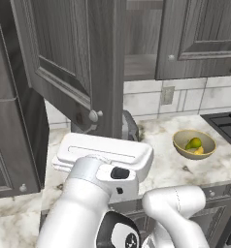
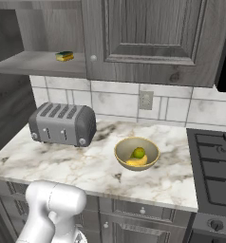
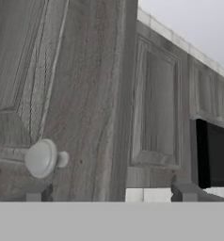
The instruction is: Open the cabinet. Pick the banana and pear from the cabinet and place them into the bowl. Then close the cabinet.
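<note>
Right base view: pear (image 2: 139, 152) and banana (image 2: 136, 163) in bowl (image 2: 122, 148)

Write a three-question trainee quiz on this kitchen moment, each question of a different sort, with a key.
1. True or false: the bowl already holds the pear and the banana.
2. The cabinet door stands: A) open, B) shut, C) removed.
3. Fill in: left of the bowl on the counter stands a grey ____.

Key: 1 true. 2 A, the door swung out, with its knob close before the open gripper. 3 toaster.
</note>
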Motion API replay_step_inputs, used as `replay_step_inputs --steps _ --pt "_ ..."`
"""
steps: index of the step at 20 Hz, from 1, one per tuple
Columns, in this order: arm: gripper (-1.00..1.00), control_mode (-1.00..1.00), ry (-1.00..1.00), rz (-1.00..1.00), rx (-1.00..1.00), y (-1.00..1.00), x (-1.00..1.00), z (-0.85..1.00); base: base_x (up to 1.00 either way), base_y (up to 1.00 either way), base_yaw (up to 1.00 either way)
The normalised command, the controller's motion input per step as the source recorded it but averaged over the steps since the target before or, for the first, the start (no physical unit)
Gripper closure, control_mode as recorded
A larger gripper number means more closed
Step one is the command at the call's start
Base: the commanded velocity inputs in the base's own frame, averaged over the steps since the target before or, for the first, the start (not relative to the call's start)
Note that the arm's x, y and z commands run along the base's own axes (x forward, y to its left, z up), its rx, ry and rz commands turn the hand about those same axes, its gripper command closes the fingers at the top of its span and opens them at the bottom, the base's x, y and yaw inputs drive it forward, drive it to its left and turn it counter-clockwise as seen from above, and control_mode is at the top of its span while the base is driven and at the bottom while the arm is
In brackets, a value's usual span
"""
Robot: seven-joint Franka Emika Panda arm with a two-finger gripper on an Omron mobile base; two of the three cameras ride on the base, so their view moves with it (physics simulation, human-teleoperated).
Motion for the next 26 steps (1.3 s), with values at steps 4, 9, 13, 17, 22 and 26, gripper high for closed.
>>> replay_step_inputs --steps 4,9,13,17,22,26 --pt "-1.0 -1.0 0.0 0.0 0.0 0.0 0.03 0.0 0.0 0.0 0.0" --pt "-1.0 -1.0 0.0 0.0 0.0 0.0 0.33 -0.05 0.0 0.0 0.0" --pt "-1.0 -1.0 0.0 -0.03 0.0 0.01 0.39 -0.07 0.0 0.0 0.0" --pt "-1.0 -1.0 0.0 -0.01 0.0 -0.03 0.26 -0.03 0.0 0.0 0.0" --pt "-1.0 -1.0 -0.01 0.0 0.08 -0.59 0.1 0.0 0.0 0.0 0.0" --pt "-1.0 -1.0 -0.04 0.0 0.1 -0.9 0.39 -0.03 0.0 0.0 0.0"
